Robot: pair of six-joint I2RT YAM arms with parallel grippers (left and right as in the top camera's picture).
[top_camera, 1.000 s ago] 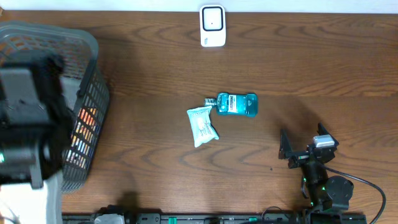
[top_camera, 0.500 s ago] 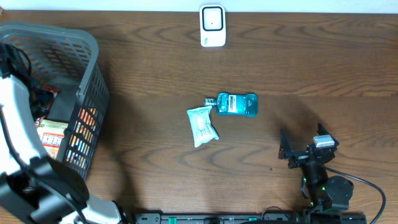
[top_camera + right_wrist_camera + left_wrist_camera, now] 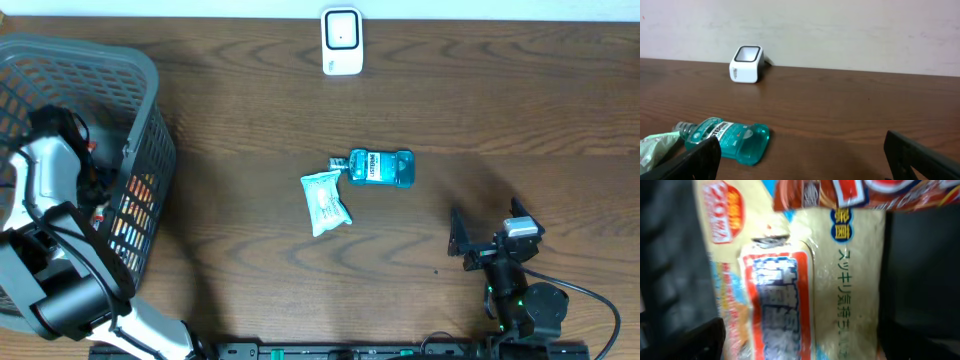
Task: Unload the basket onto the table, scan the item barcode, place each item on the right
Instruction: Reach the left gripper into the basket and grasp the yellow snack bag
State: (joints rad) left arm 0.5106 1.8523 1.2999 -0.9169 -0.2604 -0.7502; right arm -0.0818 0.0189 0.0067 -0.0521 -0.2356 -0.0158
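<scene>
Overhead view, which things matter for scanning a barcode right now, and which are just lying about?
In the job: scanner; basket; packet inside it; left gripper, open over that packet.
Lying about, likely: bottle; pouch beside it; right gripper, open, holding nothing.

From overhead we can see the left gripper's dark fingers beside the left arm point(image 3: 45, 200) inside the basket point(image 3: 152, 150), whose left side runs off the picture and whose contents show only as coloured scraps through the mesh. The left wrist view is blurred and close: a cream packet point(image 3: 840, 280) and a red packet point(image 3: 865, 192) above it are both cut by the edges, their print mostly unreadable. In the right wrist view the pale green pouch point(image 3: 655, 147) is cropped at the left edge, and the label on the bottle point(image 3: 725, 137) is too small for us to read.
</scene>
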